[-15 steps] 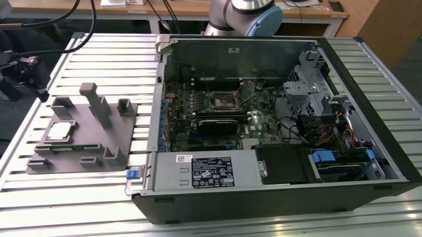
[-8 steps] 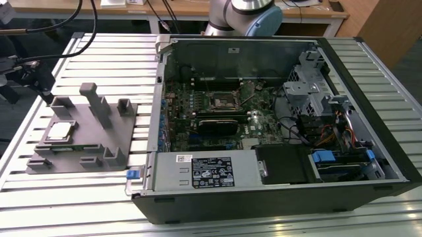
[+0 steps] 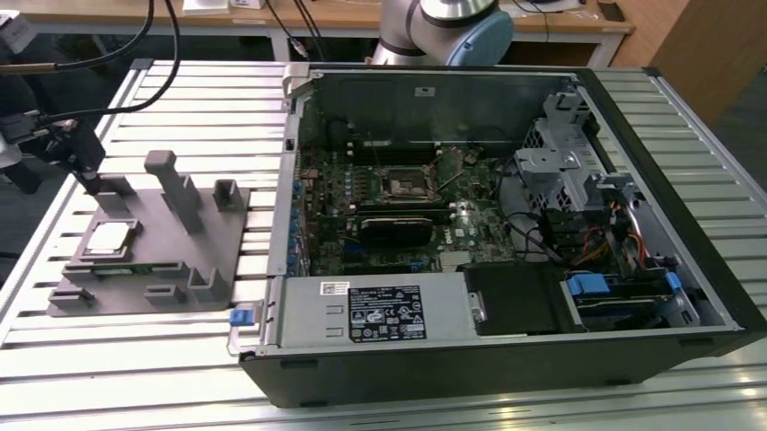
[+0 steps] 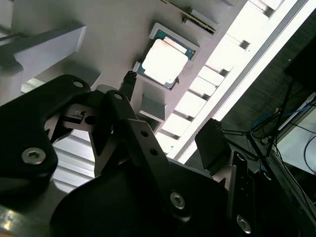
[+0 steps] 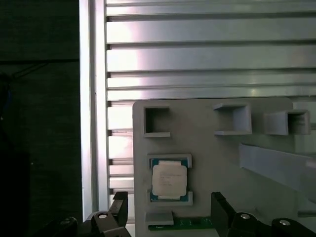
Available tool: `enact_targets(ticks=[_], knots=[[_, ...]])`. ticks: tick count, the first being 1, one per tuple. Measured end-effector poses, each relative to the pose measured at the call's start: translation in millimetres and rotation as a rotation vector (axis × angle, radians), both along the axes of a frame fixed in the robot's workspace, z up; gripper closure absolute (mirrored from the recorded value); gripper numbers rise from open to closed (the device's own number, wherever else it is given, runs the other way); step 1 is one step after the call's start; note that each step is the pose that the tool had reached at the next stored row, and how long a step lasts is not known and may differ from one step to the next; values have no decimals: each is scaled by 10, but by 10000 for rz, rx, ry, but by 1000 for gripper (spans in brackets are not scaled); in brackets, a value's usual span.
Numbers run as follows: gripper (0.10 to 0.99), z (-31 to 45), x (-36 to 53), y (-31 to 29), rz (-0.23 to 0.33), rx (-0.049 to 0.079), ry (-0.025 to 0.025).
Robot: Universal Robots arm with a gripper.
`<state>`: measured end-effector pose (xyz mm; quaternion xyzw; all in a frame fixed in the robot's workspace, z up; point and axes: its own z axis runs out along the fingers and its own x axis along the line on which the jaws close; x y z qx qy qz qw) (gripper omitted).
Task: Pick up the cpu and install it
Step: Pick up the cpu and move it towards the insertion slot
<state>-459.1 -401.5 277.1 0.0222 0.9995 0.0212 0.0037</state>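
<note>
The cpu (image 3: 108, 238), a small square chip with a pale silvery top, lies flat in a shallow pocket of the grey plastic fixture (image 3: 180, 260) at the exterior view's left. It also appears in both wrist views (image 5: 169, 179) (image 4: 164, 60). My gripper (image 3: 86, 180) hangs above the fixture's far end, a little beyond the cpu and apart from it. In the first wrist view the gripper (image 5: 169, 198) is open, its two black fingers (image 5: 120, 202) standing wide to either side of the chip. The motherboard's socket (image 3: 405, 186) sits inside the open computer case.
The open computer case (image 3: 623, 296) takes up the middle and the exterior view's right, with a drive cage and cables inside. Upright grey posts (image 3: 178, 189) rise from the fixture near the cpu. A green memory stick (image 5: 182, 224) lies in the fixture beside the chip. The slatted metal table (image 3: 144, 359) lies underneath.
</note>
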Motion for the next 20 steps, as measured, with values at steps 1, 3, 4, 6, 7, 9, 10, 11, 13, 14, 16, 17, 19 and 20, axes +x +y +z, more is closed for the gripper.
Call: enact_targets(ticks=[1, 3, 4, 6, 7, 9, 10, 11, 13, 14, 16, 17, 19, 20], knots=[[325, -14, 4, 0, 21, 0, 1], [325, -42, 7, 0, 27, 0, 1], [325, -55, 8, 0, 27, 0, 0], [325, -73, 21, -1, 29, -1, 3], [325, -79, 36, -1, 29, 0, 8], [325, -91, 56, 0, 28, 4, 9], [325, -98, 60, 0, 27, 5, 7], [325, -102, 61, 1, 26, 4, 9], [325, -115, 63, -3, 27, 4, 10], [325, -125, 63, -5, 29, 5, 9], [325, -146, 63, -6, 27, 5, 10], [325, -157, 63, -5, 27, 7, 10], [325, -182, 63, -6, 28, 55, 9], [325, -196, 63, -5, 28, 70, 9]])
